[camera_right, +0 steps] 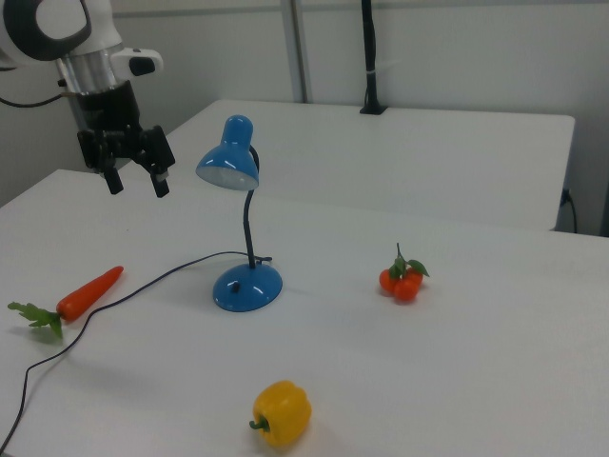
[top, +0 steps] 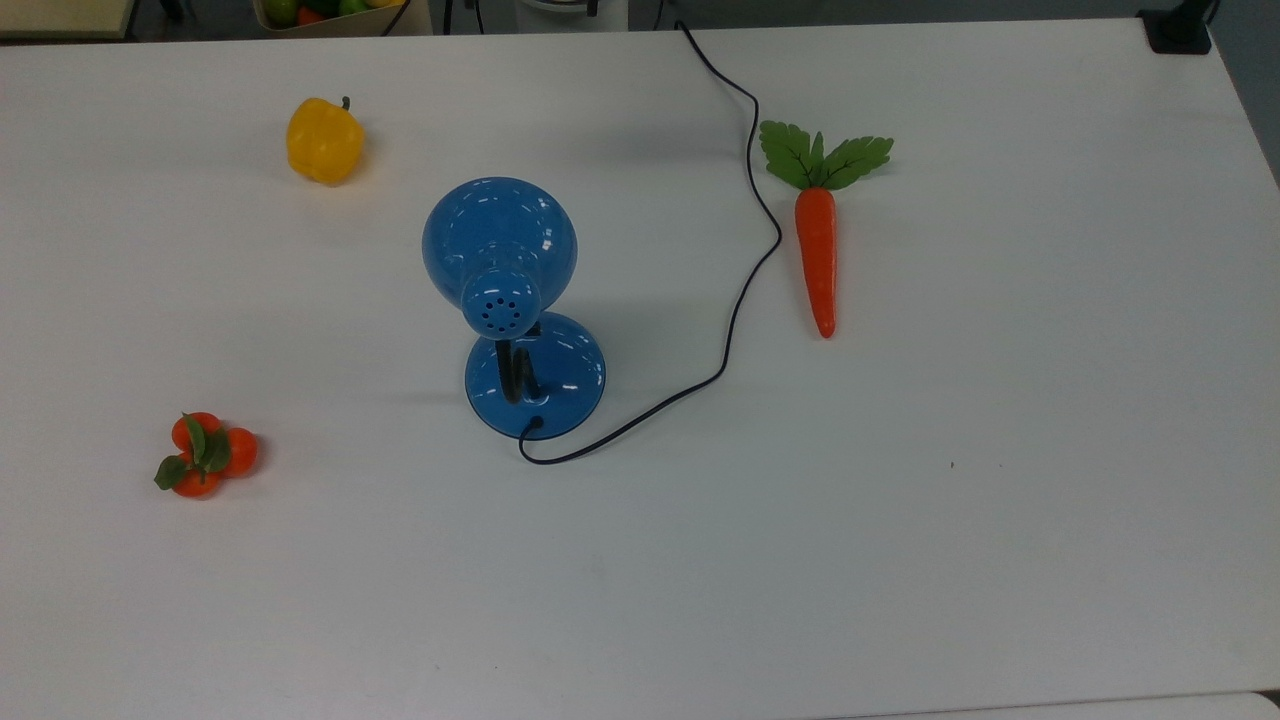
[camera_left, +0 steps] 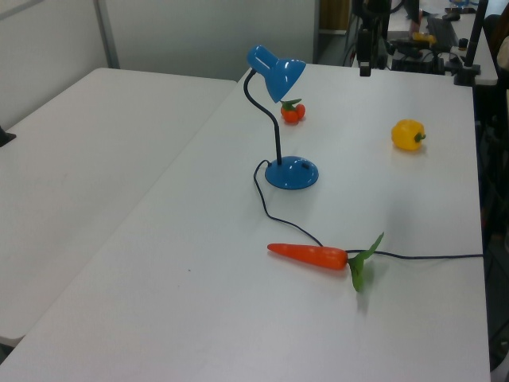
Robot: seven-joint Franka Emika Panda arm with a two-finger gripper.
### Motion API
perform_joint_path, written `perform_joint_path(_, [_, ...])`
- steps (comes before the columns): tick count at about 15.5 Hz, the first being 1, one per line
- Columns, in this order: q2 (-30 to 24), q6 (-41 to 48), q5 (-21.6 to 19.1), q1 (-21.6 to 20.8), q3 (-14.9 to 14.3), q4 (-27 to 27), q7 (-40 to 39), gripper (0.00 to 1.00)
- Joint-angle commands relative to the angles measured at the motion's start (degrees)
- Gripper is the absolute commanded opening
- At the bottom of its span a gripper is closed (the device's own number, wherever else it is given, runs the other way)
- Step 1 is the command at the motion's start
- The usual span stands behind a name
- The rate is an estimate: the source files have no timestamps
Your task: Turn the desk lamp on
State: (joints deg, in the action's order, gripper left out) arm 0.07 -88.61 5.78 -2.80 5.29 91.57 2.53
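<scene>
In the top view I am looking down on the desk lamp standing near the middle of the white table, its dome shade pointing toward the yellow bell pepper. Its black cord is curling off the base and running past the carrot to the far edge. A cluster of small tomatoes is lying toward the top view's lower left.

In the left view I am seeing the lamp upright, the carrot lying nearer the camera, the pepper to the left view's right.

In the right view the gripper is hanging in the air, well apart from the shade, on the right view's left; its fingers are spread wide and holding nothing.
</scene>
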Motion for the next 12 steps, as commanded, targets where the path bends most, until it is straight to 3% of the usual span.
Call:
perform_joint_path(1, [-1.47, 1.68, -0.59, -0.54, -0.72, -0.25, -0.16, 1.0])
perform_joint_path(12, [-1.3, 1.07, -0.68, -0.36, -0.72, -0.25, -0.34, 1.0])
